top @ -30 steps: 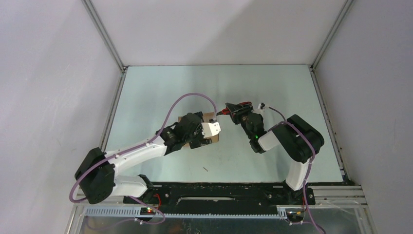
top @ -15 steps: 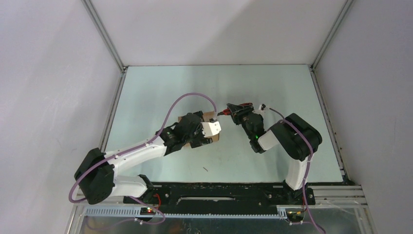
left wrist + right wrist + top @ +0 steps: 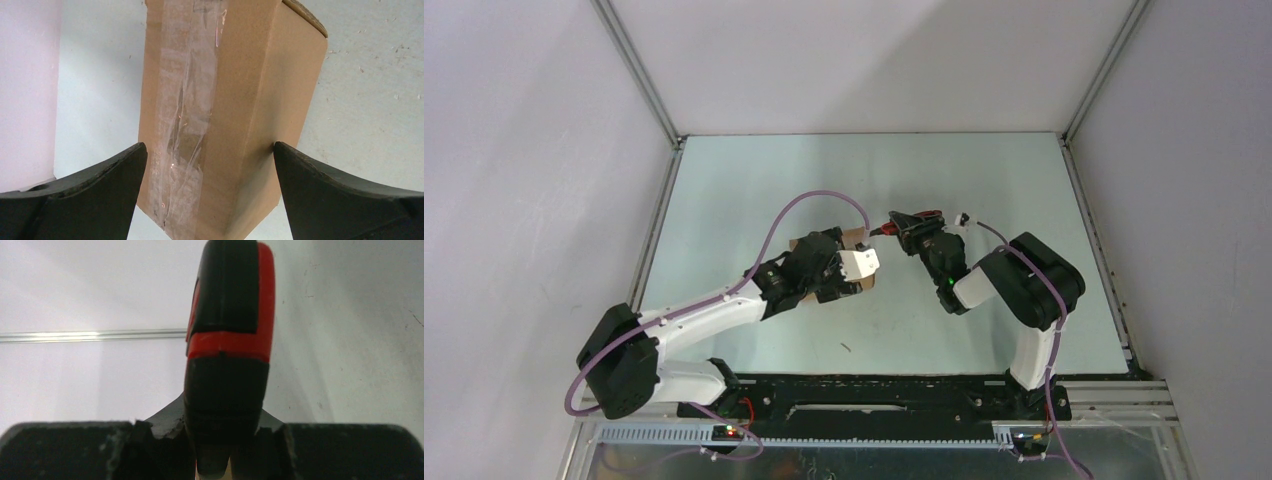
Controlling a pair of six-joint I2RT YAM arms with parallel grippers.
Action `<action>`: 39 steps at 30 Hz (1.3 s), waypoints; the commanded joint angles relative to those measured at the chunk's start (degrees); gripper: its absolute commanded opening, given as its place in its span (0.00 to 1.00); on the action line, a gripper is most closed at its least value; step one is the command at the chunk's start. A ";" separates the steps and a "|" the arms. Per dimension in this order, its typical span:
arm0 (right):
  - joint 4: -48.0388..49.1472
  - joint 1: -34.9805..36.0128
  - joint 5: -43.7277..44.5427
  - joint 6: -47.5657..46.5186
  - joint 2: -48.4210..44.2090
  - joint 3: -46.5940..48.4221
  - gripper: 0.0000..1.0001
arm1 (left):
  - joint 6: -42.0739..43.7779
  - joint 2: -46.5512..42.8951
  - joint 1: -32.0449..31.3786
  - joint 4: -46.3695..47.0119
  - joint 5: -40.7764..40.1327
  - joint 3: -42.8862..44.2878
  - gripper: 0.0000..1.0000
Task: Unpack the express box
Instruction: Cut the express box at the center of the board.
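Observation:
The express box [image 3: 220, 90] is a small brown carton with a strip of clear tape down one face. My left gripper [image 3: 208, 147] is open around it, with one black finger [image 3: 105, 175] on each side. In the top view the box [image 3: 860, 264] shows its white label and sits between the fingers of my left gripper [image 3: 842, 270]. My right gripper [image 3: 914, 232] is shut on a red-and-black utility knife [image 3: 227, 335], which points toward the box's far corner. The knife [image 3: 902, 222] is close to the box. I cannot tell whether they touch.
The pale green table [image 3: 754, 190] is bounded by white walls with metal rails along the left [image 3: 656, 225], right [image 3: 1092, 225] and far edges. A purple cable [image 3: 819, 195] loops above my left arm. A small dark speck [image 3: 847, 347] lies near the front.
The left gripper with the box has shifted very slightly. The right arm with the knife has barely moved.

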 commanded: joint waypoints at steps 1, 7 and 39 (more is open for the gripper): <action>3.13 0.12 0.28 0.63 0.01 1.94 0.00 | 0.51 -0.69 -0.42 2.82 -0.54 -0.65 1.00; 3.39 0.34 -0.17 0.89 0.10 2.50 0.00 | 0.53 -0.49 -0.45 3.20 -0.32 -0.66 1.00; 1.33 -1.72 -2.22 0.85 1.31 3.96 0.00 | 0.07 -0.68 -0.74 5.69 -0.60 -0.84 1.00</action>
